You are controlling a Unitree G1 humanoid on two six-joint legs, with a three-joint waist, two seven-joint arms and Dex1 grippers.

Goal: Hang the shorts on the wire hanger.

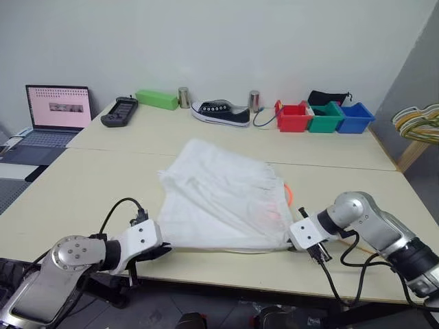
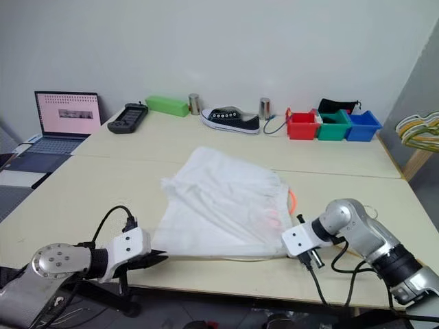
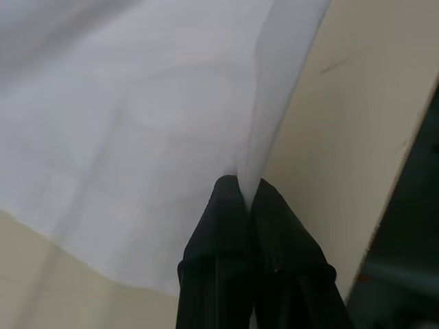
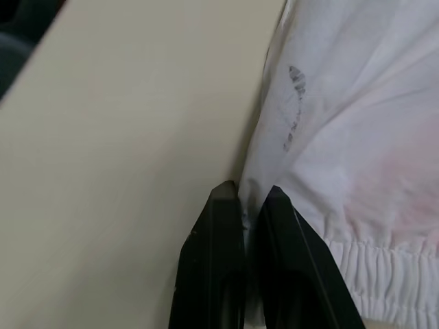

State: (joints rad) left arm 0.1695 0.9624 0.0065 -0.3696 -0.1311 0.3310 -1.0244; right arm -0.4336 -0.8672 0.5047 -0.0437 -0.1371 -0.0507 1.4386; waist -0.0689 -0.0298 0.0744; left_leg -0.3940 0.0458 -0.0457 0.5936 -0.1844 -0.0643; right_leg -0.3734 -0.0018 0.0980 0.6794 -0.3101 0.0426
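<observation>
- Nearest the head camera, at the lower left of the frame, the left hand [image 1: 159, 252] is pressed together on the near left corner of the shorts [image 1: 223, 199]; its wrist view shows the black fingertips [image 3: 233, 199] nipping a thin fold of white cloth at the desk's front edge.
- Moving right, the shorts lie spread over the middle of the desk [image 1: 103, 178], their near hem drawn taut along the front edge between the two hands, the far part rumpled toward the centre.
- Just under that near hem a thin yellowish line shows along the desk edge; I cannot tell whether it is the wire hanger or the edge of the cloth, nor whether any of the hanger is inside the cloth.
- An orange loop [image 1: 289, 192] peeks from the right edge of the shorts.
- At the lower right, the right hand [image 1: 296, 245] pinches the near right corner, beside the gathered waistband [image 4: 370, 267] that its wrist view shows.
- Judged step: the shorts are being held stretched by two corners so the near edge can be lifted and folded over.
- To do it well: keep both pinches firm and the pull even, since each holds only a little cloth that could slip out.
- Lift both corners together rather than one first, or the fabric will skew and bunch.
- Watch the front edge: the cloth could slide off the desk.
</observation>
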